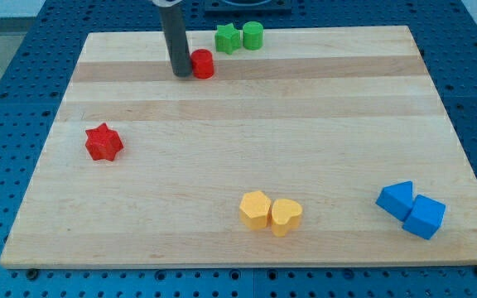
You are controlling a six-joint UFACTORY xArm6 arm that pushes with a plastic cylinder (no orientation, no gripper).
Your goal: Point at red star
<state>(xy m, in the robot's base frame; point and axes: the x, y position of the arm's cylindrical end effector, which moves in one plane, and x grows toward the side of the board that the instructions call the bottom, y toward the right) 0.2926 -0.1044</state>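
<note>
The red star (103, 142) lies on the wooden board (247, 116) at the view's left, about halfway down. My tip (180, 74) is near the view's top, touching or just left of a red cylinder (202, 64). The tip is far up and to the right of the red star.
A green star (228, 38) and a green cylinder (252, 36) sit at the top edge, right of the rod. A yellow hexagon (255, 209) and a yellow heart (286, 216) lie at the bottom centre. Two blue blocks (411, 209) lie at the bottom right.
</note>
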